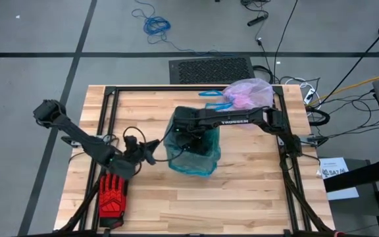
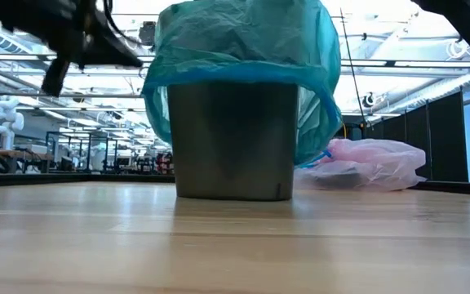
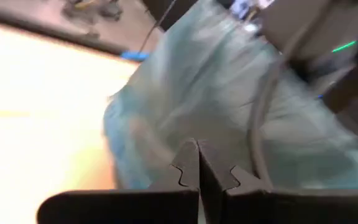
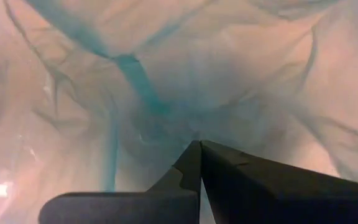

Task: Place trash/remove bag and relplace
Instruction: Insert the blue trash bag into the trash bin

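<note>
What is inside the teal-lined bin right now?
The right gripper, shut, reaches down inside the teal bag lining the grey bin; its wrist view shows only crinkled liner. The bin's bottom is hidden. The pink bag lies behind on the table.

Right end effector [image 1: 188,139] inside teal-lined bin [image 1: 193,150]; pink bag [image 1: 247,94] behind.

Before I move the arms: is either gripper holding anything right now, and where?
Nothing visibly held. The left gripper is shut, empty, beside the teal bag; the right gripper is shut inside that bag, fingers together.
</note>
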Tool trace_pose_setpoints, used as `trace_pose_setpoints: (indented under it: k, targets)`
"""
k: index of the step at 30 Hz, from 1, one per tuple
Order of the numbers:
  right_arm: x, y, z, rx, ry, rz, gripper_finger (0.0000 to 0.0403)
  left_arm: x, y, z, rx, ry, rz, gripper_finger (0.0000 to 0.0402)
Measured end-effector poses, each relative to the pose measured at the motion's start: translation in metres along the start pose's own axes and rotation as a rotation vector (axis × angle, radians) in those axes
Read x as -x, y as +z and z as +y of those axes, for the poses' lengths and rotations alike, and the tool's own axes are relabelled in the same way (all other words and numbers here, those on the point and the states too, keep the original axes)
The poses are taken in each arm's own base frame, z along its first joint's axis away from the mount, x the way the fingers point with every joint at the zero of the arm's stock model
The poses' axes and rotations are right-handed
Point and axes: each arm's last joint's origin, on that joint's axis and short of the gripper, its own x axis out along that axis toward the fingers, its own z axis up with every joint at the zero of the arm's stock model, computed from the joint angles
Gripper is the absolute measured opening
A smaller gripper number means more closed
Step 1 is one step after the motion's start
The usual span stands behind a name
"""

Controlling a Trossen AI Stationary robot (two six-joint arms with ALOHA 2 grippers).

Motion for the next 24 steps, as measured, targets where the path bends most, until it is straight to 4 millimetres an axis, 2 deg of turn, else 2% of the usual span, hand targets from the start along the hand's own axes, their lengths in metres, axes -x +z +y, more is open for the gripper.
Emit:
trace_pose_setpoints:
  k: [4, 15, 19, 24]
  targets:
    - [-0.001, 0.004, 0.002, -0.007, 0.002, -0.029, 0.0, -0.012, -0.015, 0.008, 0.029, 0.048, 0.016, 0.0]
    - [0.0, 0.008, 0.002, -0.017, 0.019, -0.078, 0.0, -0.031, -0.053, 0.014, 0.072, 0.044, 0.029, 0.0]
    - [0.0, 0.008, 0.002, -0.02, 0.019, -0.078, 0.0, -0.024, -0.052, 0.01, 0.083, 0.016, 0.038, 0.0]
    - [0.0, 0.008, 0.002, -0.034, 0.02, -0.078, 0.0, -0.009, -0.031, 0.003, 0.056, 0.005, -0.06, 0.0]
